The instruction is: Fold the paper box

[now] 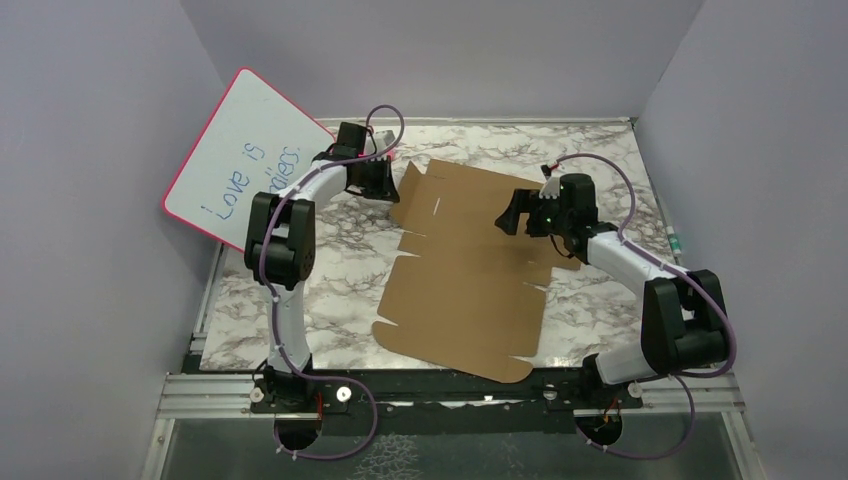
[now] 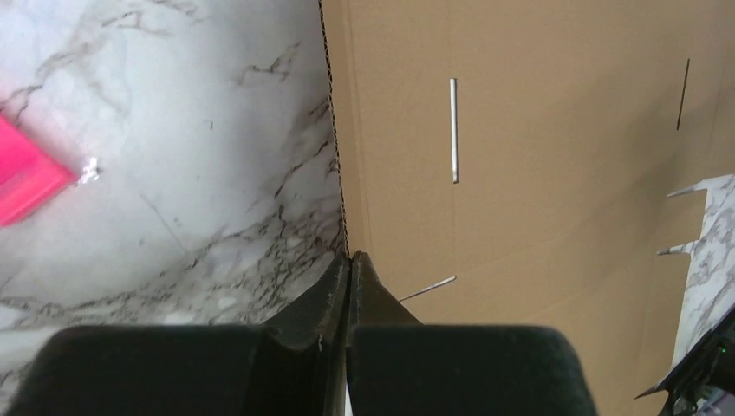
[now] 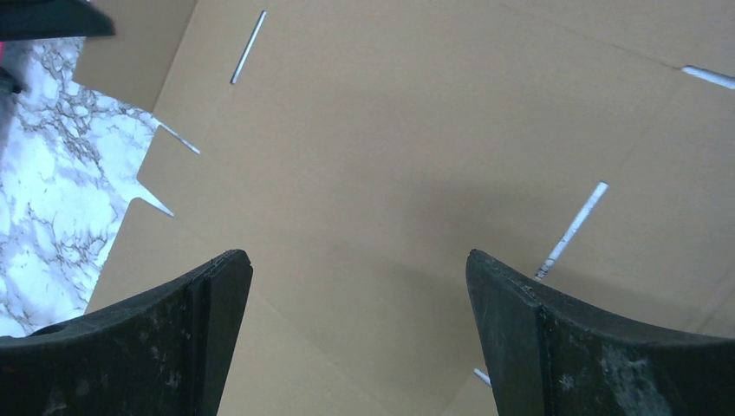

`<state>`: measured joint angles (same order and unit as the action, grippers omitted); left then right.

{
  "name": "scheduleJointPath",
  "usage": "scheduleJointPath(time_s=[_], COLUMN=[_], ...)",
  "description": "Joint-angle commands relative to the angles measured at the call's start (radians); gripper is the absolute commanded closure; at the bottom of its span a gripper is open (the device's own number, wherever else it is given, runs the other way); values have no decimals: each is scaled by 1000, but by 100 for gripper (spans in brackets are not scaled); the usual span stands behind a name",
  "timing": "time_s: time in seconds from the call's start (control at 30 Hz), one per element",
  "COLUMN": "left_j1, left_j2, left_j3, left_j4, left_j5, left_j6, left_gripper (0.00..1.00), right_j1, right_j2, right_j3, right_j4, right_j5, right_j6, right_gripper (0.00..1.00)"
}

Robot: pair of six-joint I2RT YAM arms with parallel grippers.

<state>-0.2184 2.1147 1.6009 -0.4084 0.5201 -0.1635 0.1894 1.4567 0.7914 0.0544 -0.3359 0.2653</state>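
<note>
Paper box (image 1: 465,270) is lying flat and unfolded as a brown die-cut blank in the middle of the marble-patterned table (image 1: 330,300), between the two arms. At far left, a pink-framed whiteboard (image 1: 240,150) is leaning against the wall, showing blue handwriting that reads "Love is", with a second line partly hidden behind the arm. The left gripper (image 1: 378,180) is sitting at the blank's far left flap. Only its wrist view is revealing the fingers (image 2: 321,295) clenched together, with the cardboard's rough-cut edge running into the seam between them, near a narrow slot (image 2: 453,130). Further right, the right gripper (image 1: 512,215) is hovering over the cardboard, and its wrist view is showing the fingers (image 3: 208,295) spread wide, grasping nothing.
</note>
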Motion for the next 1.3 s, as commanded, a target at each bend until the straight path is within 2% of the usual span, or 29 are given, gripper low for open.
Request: scheduleJointPath(time_s=[0.0,0.23,0.37,0.63,1.03,1.27], left_j1=[27,28,31,56,57,57], left_j2=[-88,-133,-181,-273,-362,-460], left_j3=[-62,-101,-146,-256,-394,-523], left_j4=[-99,-218,-254,-263,-200,-161], left_j5=[-12,-39,-112,-197,-151,-204], left_j6=[96,153,153,114,49,12], left_gripper=[100,100,100,100,100,100], right_j1=[-3,-4,-4,-30,-156,-166], right_j2=[-43,-40,-38,-11,51,98], right_j3=[-3,14,11,13,-34,-33], right_j4=[-42,-99,-115,-149,-114,-108], right_j5=[-12,65,143,297,241,142], right_j6=[8,-3,-6,27,59,52], right_gripper=[0,0,0,0,4,10])
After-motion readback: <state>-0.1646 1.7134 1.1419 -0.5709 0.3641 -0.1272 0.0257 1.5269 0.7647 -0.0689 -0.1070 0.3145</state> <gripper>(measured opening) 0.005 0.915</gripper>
